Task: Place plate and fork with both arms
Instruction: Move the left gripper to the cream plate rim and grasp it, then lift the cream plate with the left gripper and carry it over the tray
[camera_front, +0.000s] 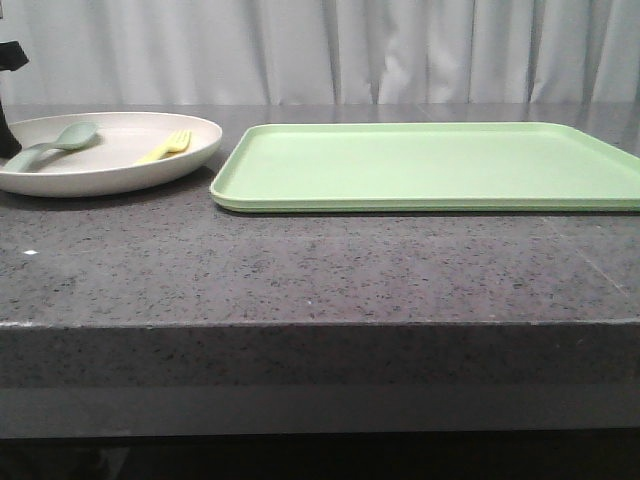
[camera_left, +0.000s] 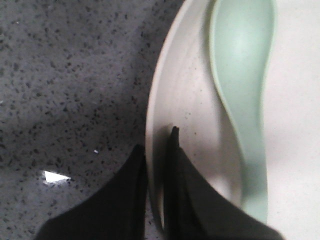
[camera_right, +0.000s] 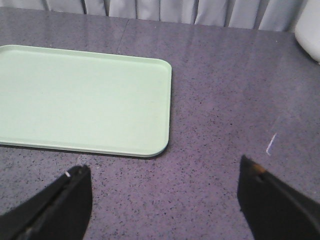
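Surface (camera_front: 320, 270): dark speckled stone, its near part bare. Right fingers (camera_right: 162, 200): spread wide apart, holding nothing, hovering over bare stone just beside the tray's corner in the right wrist view; not visible in the front view. Tray (camera_front: 430, 165): light green, rectangular, nothing on it. Plate (camera_front: 100, 150): cream, round, resting on the surface just left of the tray, not yet moved onto it. Fork (camera_front: 165, 147): yellow, lying in the plate toward its tray side, ungrasped. Spoon (camera_front: 55, 143): muted green, also in the plate. Left fingers (camera_left: 156, 165): nearly closed astride the plate's rim, one outside and one inside, seemingly pinching it. Progress, as judged: early; plate grip apparently made, but lift, transfer to the tray and fork placement all remain
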